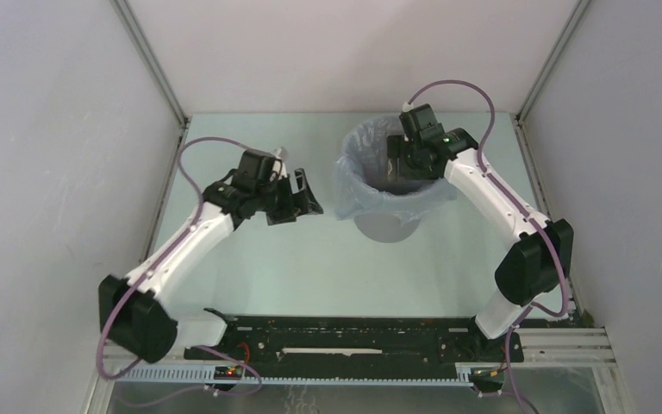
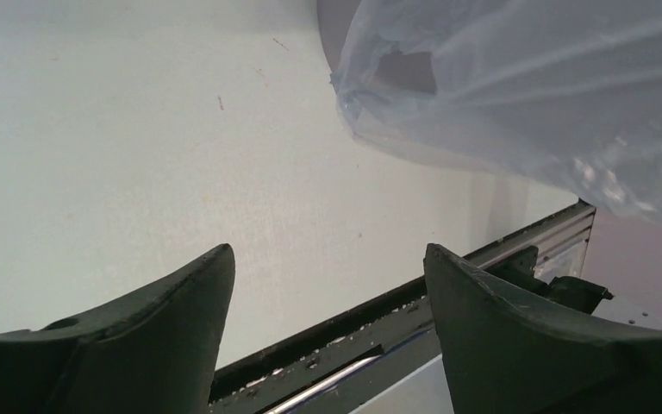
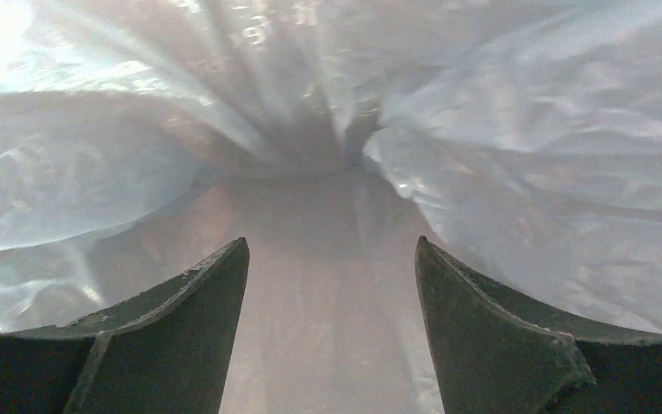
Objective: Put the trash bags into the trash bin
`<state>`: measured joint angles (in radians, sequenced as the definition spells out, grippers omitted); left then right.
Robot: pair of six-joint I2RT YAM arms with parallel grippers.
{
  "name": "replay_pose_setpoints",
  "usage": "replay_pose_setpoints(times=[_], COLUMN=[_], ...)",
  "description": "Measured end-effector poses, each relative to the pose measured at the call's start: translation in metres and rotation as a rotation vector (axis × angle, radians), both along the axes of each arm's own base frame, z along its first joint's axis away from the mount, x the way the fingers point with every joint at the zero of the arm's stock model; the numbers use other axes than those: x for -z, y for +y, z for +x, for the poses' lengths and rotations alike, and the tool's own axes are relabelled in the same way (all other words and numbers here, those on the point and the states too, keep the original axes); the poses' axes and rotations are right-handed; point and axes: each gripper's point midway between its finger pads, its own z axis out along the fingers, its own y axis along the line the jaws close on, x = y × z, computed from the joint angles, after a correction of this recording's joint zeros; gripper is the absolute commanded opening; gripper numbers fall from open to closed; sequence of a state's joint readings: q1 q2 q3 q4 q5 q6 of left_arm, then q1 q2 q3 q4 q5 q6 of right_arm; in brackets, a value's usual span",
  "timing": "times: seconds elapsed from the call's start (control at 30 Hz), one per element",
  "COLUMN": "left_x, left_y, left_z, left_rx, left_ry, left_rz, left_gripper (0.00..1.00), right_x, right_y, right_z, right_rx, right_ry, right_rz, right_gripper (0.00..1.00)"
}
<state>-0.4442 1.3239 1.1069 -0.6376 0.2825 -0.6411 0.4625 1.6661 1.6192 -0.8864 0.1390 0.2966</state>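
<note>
pale counter (image 1: 310, 267) runs between plain grey-white walls (image 1: 52, 172), with a black rail (image 1: 431, 341) along its near edge where the two arm bases are bolted. left of centre, the left hand (image 1: 303, 203) hovers over bare counter, near the bin but apart from it. its wrist view shows its two dark fingers (image 2: 164, 336) spread wide with nothing between them, only counter beyond, and a fold of the bag hanging at upper right, clear of the fingers. further back and right of centre stands the trash bin (image 1: 385, 226), a light grey round tapered tub with only its lower wall showing. the trash bag (image 1: 353, 185) lines it: thin, translucent, pale blue film, creased and wrinkly. its mouth is turned out over the rim and draped down the outside, bulging loosely on the left, and the inside looks dark. the right hand (image 1: 414, 159) reaches down into the bin's mouth from the right. its wrist view shows its fingers (image 3: 517, 345) parted and gripping nothing, pointed at crumpled film that gathers in glossy folds toward a dim pinkish-grey hollow.
</note>
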Motion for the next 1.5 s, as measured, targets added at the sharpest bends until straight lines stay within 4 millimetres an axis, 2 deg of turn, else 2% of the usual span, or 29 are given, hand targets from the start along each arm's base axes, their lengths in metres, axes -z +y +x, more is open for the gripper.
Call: replay_pose_setpoints(times=[0.13,0.27,0.43,0.53,0.6,0.73,0.77,0.8,0.83,0.9,1.0,1.13,1.27,1.37,1.5], left_x=[-0.037,-0.066,-0.076,-0.089,-0.105,-0.134,-0.142,-0.150,-0.159,-0.181,-0.231,-0.308,-0.369,-0.401,-0.433], left_y=[0.022,0.040,0.056,0.058,0.058,0.056,0.056,0.056,0.056,0.058,0.065,0.090,0.128,0.152,0.174], left_z=[-0.015,-0.031,-0.040,-0.039,-0.036,-0.034,-0.033,-0.033,-0.034,-0.034,-0.035,-0.048,-0.073,-0.096,-0.115], left_rx=[-0.047,-0.094,-0.138,-0.154,-0.162,-0.176,-0.178,-0.180,-0.182,-0.191,-0.224,-0.316,-0.452,-0.531,-0.599], left_ry=[-0.112,-0.209,-0.236,-0.258,-0.294,-0.368,-0.391,-0.415,-0.440,-0.495,-0.626,-0.843,-1.043,-1.158,-1.268], left_rz=[0.007,0.003,0.030,0.030,0.011,-0.044,-0.058,-0.071,-0.085,-0.111,-0.159,-0.212,-0.257,-0.301,-0.306], left_gripper=[0.89,0.91,0.94,0.95,0.99,1.00,1.00,1.00,1.00,1.00,1.00,1.00,1.00,1.00,1.00], right_x=[0.001,0.001,0.000,-0.012,-0.032,-0.095,-0.114,-0.130,-0.147,-0.180,-0.220,-0.269,-0.315,-0.343,-0.376], right_y=[-0.023,-0.032,-0.021,-0.010,-0.004,-0.001,-0.001,-0.001,-0.003,-0.007,-0.018,-0.038,-0.062,-0.079,-0.100], right_z=[0.008,0.011,0.003,-0.003,-0.007,-0.021,-0.026,-0.031,-0.038,-0.058,-0.093,-0.138,-0.171,-0.193,-0.228], right_rx=[0.065,0.084,0.047,0.016,-0.004,-0.037,-0.046,-0.054,-0.062,-0.077,-0.104,-0.105,-0.071,-0.044,-0.020], right_ry=[-0.007,-0.012,0.004,0.004,-0.022,-0.135,-0.171,-0.203,-0.241,-0.318,-0.422,-0.553,-0.680,-0.764,-0.884], right_rz=[-0.038,-0.054,-0.034,0.012,0.055,0.151,0.177,0.200,0.225,0.285,0.355,0.425,0.461,0.487,0.538], right_gripper=[0.80,0.80,0.80,0.82,0.82,0.83,0.85,0.93,0.99,1.00,1.00,1.00,1.00,1.00,1.00])
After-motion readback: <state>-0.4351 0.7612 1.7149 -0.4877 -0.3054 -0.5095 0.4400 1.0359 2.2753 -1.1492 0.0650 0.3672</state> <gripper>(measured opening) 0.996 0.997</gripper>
